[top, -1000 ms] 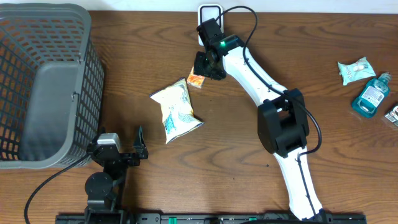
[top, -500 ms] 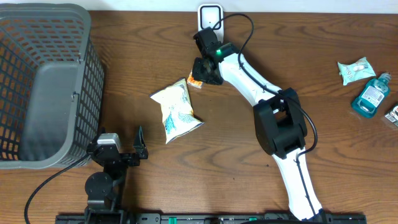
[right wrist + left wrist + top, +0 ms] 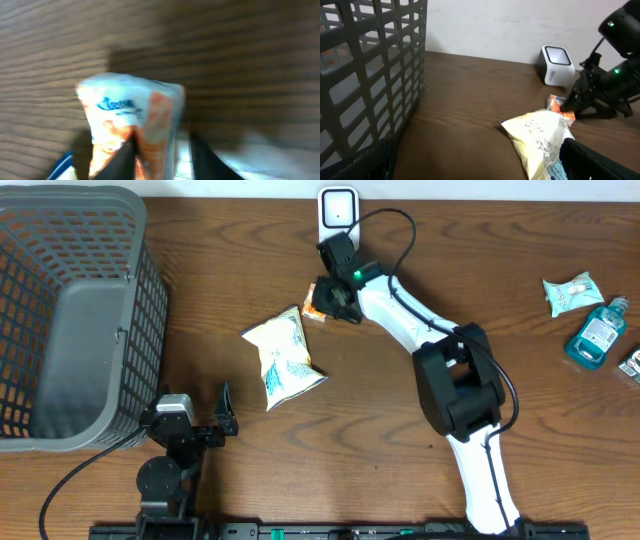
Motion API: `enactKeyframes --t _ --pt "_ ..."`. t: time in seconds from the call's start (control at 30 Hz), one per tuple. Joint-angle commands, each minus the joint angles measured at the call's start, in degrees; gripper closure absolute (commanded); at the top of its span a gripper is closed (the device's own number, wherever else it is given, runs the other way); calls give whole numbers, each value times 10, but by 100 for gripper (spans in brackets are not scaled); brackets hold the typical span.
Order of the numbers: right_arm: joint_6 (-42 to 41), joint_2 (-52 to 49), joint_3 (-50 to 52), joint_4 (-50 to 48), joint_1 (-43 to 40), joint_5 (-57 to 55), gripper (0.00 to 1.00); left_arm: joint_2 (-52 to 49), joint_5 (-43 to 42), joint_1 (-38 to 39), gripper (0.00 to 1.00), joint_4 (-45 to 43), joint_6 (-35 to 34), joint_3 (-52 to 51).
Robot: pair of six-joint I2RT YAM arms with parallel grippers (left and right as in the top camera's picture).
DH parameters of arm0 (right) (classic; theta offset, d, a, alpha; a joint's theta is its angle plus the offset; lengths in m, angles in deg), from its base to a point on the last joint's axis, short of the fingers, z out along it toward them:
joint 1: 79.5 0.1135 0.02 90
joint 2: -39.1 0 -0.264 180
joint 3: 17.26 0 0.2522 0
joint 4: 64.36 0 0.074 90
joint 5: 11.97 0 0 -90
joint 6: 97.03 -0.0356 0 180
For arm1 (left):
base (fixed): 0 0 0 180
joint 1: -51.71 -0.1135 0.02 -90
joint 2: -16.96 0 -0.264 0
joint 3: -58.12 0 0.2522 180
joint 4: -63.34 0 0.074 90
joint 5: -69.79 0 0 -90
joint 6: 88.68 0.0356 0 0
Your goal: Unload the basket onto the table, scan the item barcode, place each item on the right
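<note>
I am clamping my right claw [image 3: 326, 301] on the small orange packet [image 3: 315, 310], between the scanner [image 3: 338, 208] and the chip bag [image 3: 283, 360]; my left claw [image 3: 223, 415] is gaping wide beside the basket [image 3: 150, 310].

The right arm [image 3: 400, 310] has white links between black joint housings, the bulkiest a black block well back from the jaws. A green light [image 3: 353, 275] glows just behind the jaws, where a thin black cable [image 3: 412, 235] loops off. The left arm [image 3: 165, 475] is black, with a grey block [image 3: 173, 406] behind its jaws.
</note>
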Motion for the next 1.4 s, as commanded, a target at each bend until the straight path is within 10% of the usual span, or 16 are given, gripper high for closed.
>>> enactKeyframes --t 0.0,0.23,0.47,0.67,0.9,1.13,1.37 --pt "-1 -46 72 10 0 -12 65 2 1 1 2 18 -3 -11" --pt "3 -46 86 6 -4 -10 99 2 1 1 2 18 -3 -11" --pt "188 -45 85 -4 -31 240 99 2 1 1 2 18 -3 -11" --pt "525 -45 85 110 -100 602 99 2 1 1 2 18 -3 -11" --pt "713 -45 85 310 -163 631 99 2 1 1 2 18 -3 -11" --pt "1114 -45 85 629 -216 713 99 2 1 1 2 18 -3 -11" --pt "1106 -37 127 627 -239 699 99 2 1 1 2 18 -3 -11"
